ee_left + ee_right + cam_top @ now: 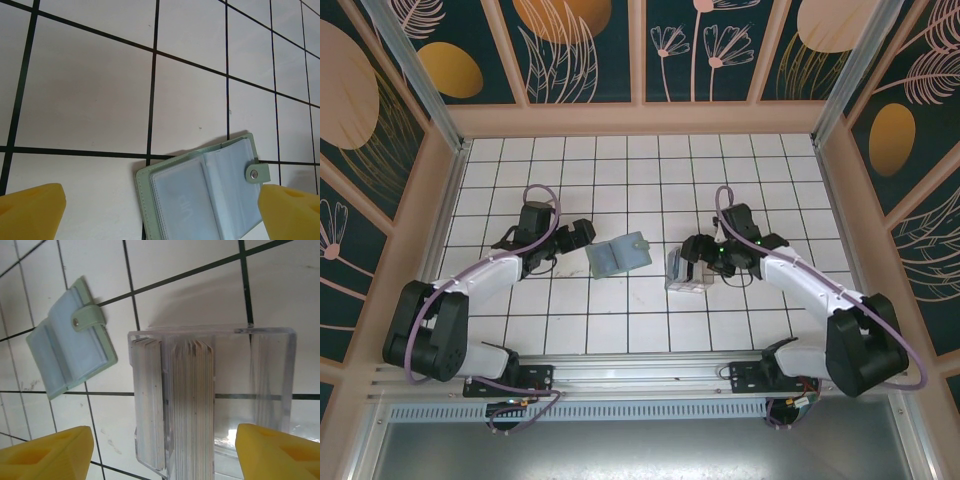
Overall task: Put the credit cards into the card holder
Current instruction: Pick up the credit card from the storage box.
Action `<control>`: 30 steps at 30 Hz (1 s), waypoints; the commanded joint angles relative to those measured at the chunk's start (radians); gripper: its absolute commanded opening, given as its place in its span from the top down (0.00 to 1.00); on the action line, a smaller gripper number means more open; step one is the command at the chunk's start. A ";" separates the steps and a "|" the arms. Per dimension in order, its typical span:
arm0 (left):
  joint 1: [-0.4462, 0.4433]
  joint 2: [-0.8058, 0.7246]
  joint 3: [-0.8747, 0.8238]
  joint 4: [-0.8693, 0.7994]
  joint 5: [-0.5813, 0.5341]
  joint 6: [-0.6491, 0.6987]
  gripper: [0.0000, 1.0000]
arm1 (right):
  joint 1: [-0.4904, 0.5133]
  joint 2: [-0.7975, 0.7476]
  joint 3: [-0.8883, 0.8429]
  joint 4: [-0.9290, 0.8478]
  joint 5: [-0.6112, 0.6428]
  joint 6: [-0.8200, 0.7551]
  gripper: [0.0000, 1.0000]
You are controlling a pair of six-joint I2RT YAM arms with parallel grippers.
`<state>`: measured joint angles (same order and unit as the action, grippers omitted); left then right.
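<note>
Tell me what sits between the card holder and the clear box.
Nothing: bare white tile separates the card holder from the clear box, seen from the right wrist.

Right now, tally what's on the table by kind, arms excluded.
Card holder: 1
Clear box: 1
Card stacks in the box: 2 (single cards too tightly packed to count)
Total: 4

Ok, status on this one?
Left gripper open at opened card holder. Right gripper open over clear box. Credit cards on edge inside box. Nothing between box and holder.
</note>
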<state>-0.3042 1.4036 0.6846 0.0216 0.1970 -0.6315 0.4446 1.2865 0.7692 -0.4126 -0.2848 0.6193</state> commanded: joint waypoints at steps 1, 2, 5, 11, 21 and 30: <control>-0.004 0.002 0.006 0.029 0.004 -0.005 0.01 | 0.018 0.047 0.060 -0.130 0.059 0.023 0.28; -0.004 -0.001 -0.005 0.047 0.006 -0.011 0.01 | 0.027 0.068 0.070 -0.144 0.067 0.030 0.29; -0.003 -0.008 -0.003 0.035 0.007 -0.012 0.01 | 0.058 0.128 0.096 -0.159 0.079 0.043 0.30; -0.004 -0.022 -0.002 0.016 -0.009 0.007 0.02 | 0.118 0.214 0.161 -0.164 0.078 0.044 0.31; -0.003 -0.041 -0.067 0.086 -0.003 -0.020 0.01 | 0.134 0.209 0.218 -0.202 0.083 0.016 0.37; -0.003 -0.024 -0.038 0.068 0.021 -0.017 0.01 | 0.187 0.254 0.245 -0.236 0.150 0.022 0.47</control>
<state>-0.3042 1.3773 0.6369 0.0780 0.2028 -0.6434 0.6140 1.5265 0.9939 -0.6048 -0.1635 0.6357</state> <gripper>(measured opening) 0.986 0.542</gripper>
